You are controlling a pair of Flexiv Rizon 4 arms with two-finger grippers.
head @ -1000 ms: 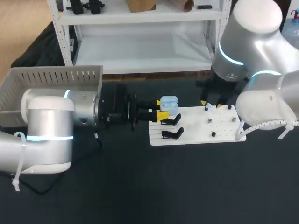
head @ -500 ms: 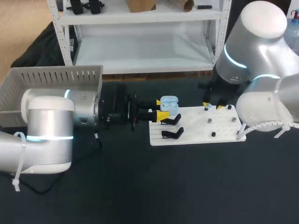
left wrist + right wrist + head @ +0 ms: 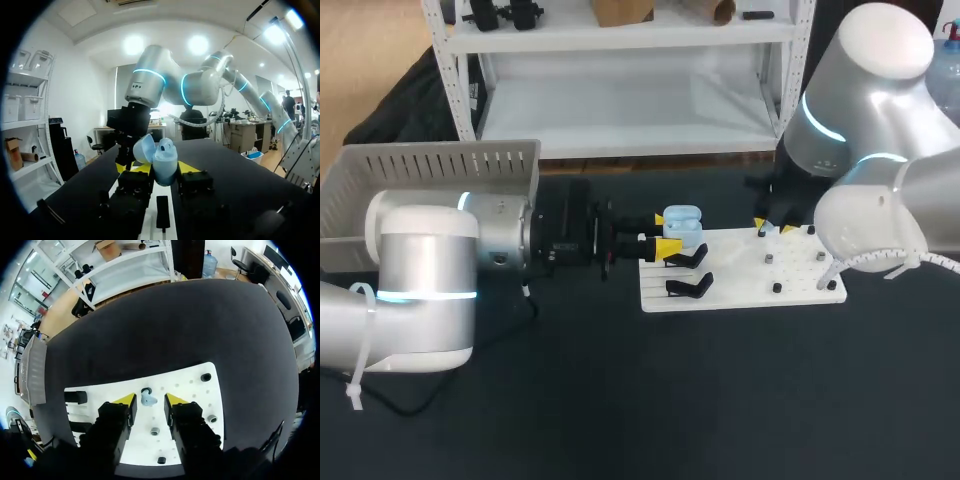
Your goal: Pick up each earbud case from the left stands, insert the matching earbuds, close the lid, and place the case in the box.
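**While left holds the case open, right is poised for the earbud pick**

Left pincer (image 3: pixel 165 169) is clamped on the pale blue earbud case (image 3: pixel 164 157), lid up, at the left end of the white board (image 3: pixel 740 285). Right pincer (image 3: pixel 149 399) hangs partly open over the board's far side, fingers flanking a pale blue earbud (image 3: pixel 147 400) seated there. Step, I'd say: earbud insertion. Next: descend, close on the bud, lift clear, carry it to the case.

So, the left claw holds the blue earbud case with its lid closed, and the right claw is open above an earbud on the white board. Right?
No: the lid of the earbud case in the left claw is open, as the left wrist view shows. The rest is right.
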